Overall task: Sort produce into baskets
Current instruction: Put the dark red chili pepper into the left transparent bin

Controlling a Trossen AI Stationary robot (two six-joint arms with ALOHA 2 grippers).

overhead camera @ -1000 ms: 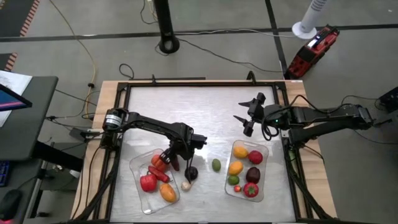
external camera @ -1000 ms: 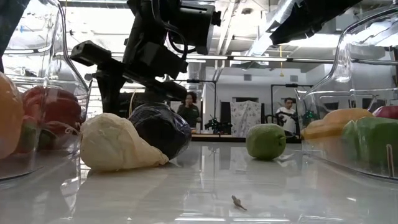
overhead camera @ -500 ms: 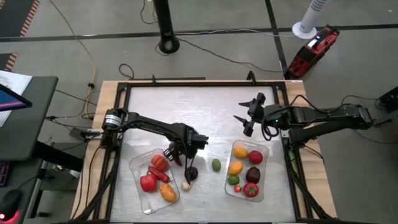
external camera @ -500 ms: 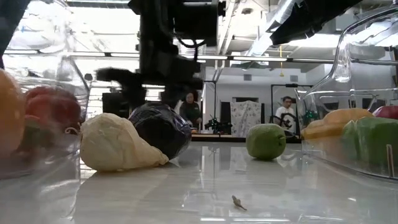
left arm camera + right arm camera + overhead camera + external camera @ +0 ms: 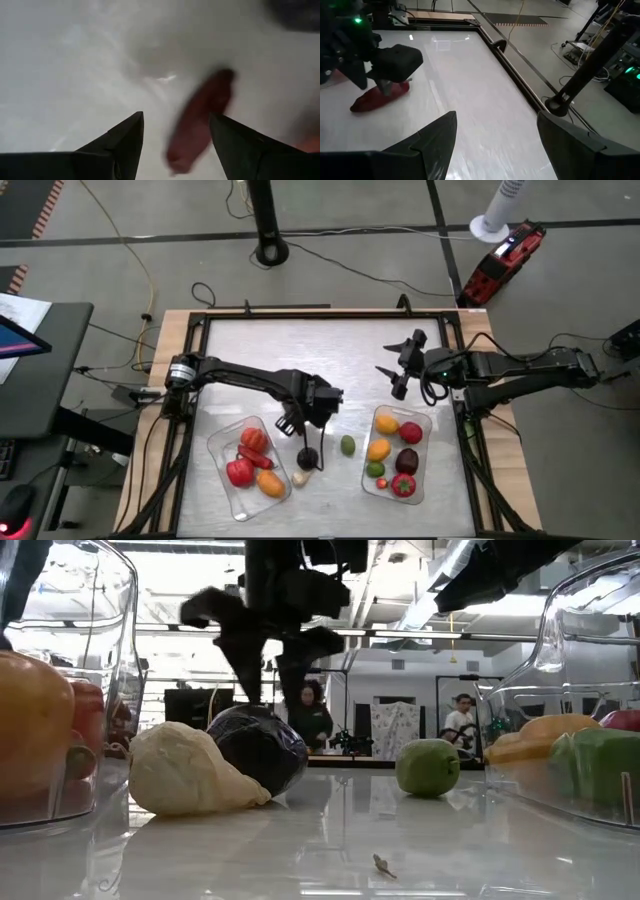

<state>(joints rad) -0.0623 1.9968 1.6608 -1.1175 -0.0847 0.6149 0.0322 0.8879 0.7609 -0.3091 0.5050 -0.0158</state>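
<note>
My left gripper (image 5: 297, 423) hangs open, fingers pointing down, just far-right of the left clear tray (image 5: 222, 452). This tray holds red and orange pieces. A long dark red piece (image 5: 200, 125) lies between the open fingers; it also shows in the right wrist view (image 5: 380, 97), under the gripper. A dark purple piece (image 5: 308, 457), a pale garlic-like piece (image 5: 299, 477) and a green lime (image 5: 347, 445) rest on the table between the trays. My right gripper (image 5: 397, 372) waits open and empty, far of the right tray (image 5: 424, 470), which holds several pieces. My left gripper stands over the long dark red piece (image 5: 380, 97) with its fingers open on either side. Whether a finger touches the piece, I cannot tell.
In the low view the purple piece (image 5: 258, 745) leans against the garlic-like piece (image 5: 185, 772), and the lime (image 5: 428, 767) stands apart to their right. Bare tabletop lies on the far half. People stand in the room behind.
My left gripper has gone from over the left tray's far right corner toward the table's right edge and a little toward the far edge. It has turned so that its fingers now point down. The long dark red piece has not come along.
</note>
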